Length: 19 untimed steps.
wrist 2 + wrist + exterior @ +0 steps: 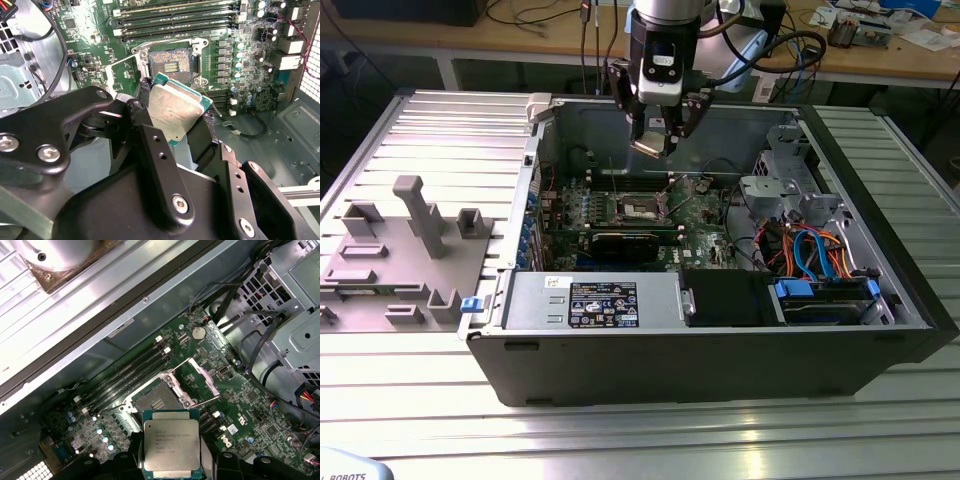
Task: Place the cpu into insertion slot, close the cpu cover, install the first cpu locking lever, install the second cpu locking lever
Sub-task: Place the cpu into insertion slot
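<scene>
CPU (175, 107) held in gripper (655, 138): 2 black fingers (202, 131) clenched on opposite edges, silver-grey top facing both wrist cameras, green rim showing around the metal.

Position: chip hangs in the air inside the open case (720, 350), above the motherboard (250, 405) and apart from it. In the exterior view it sits at the tip of the arm, over the rear part of the board, and looks tilted rather than level.

Slot (170, 60): empty, dark centre and contact field exposed, silver rim around it. In the first wrist view the slot lies just beyond the chip's far edge.

Cover (202, 377): swung open, standing up beside the slot, window frame clear of the socket.

Memory slots (125, 375) run along 2 opposite sides of the slot.

Case rests on a ribbed metal table (420, 120); a grey fixture block (410, 250) sits on the table toward the exterior view's left, well apart from the gripper.
</scene>
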Each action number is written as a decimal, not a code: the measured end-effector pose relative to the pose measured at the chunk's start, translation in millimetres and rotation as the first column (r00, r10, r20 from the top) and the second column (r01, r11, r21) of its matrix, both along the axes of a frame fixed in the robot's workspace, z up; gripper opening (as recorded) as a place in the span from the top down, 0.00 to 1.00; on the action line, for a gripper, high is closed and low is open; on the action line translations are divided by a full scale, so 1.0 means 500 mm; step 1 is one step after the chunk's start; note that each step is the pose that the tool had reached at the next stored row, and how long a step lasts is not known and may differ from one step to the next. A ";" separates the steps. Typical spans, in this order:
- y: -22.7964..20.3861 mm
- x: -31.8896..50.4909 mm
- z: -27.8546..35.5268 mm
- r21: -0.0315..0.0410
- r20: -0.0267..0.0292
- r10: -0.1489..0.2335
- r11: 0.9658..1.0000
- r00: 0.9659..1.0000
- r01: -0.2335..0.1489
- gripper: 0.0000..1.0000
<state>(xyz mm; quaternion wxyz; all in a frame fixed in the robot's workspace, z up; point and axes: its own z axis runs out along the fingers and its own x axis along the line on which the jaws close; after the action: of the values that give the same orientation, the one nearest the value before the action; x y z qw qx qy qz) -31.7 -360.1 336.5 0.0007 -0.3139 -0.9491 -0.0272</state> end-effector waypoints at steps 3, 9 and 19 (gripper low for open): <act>0.0000 0.000 0.000 0.000 0.000 -0.003 1.000 1.000 0.003 0.46; 0.0000 0.000 0.000 0.000 0.000 -0.012 1.000 1.000 0.012 0.46; 0.0000 0.000 0.000 0.000 0.000 -0.029 1.000 1.000 0.029 0.46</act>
<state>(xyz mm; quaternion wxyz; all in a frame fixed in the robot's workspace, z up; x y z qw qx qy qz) -31.7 -360.1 336.4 0.0003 -0.3275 -0.9444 -0.0272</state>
